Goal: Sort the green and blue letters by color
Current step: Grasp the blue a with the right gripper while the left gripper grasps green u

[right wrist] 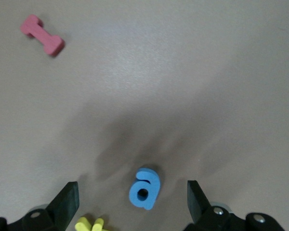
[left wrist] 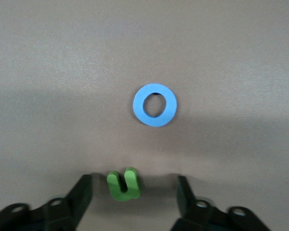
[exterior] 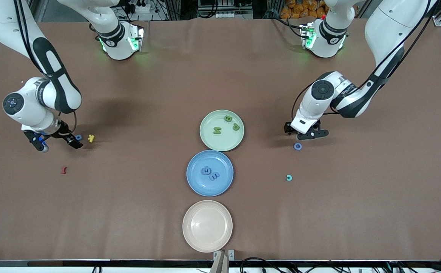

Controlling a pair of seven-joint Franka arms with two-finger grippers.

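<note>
**Letters sorted by colour: two picks in preparation**

Letters of the task are seen in three places. On the green plate point(exterior: 222, 130) three green letters lie; on the blue plate point(exterior: 210, 173) two blue letters lie. A white plate point(exterior: 207, 225), nearest the front camera, holds nothing. Loose on the table point(exterior: 220, 68) are a blue O point(left wrist: 155, 104), a green U point(left wrist: 123, 185), a blue a point(right wrist: 144, 188), a yellow letter point(exterior: 91, 138), a dark red letter point(exterior: 64, 170) and a teal letter point(exterior: 289, 178).

The left gripper point(left wrist: 134, 192) is held low over the green U, its jaws apart on either side and not yet touching; the blue O lies just beside it. The right gripper point(right wrist: 132, 202) is spread wide around the blue a, the yellow letter close by.

The letters are judged light, chunky and slightly yielding, likely foam; each is best pinched across its flat sides, low to the table, since a small piece may be nudged aside.
</note>
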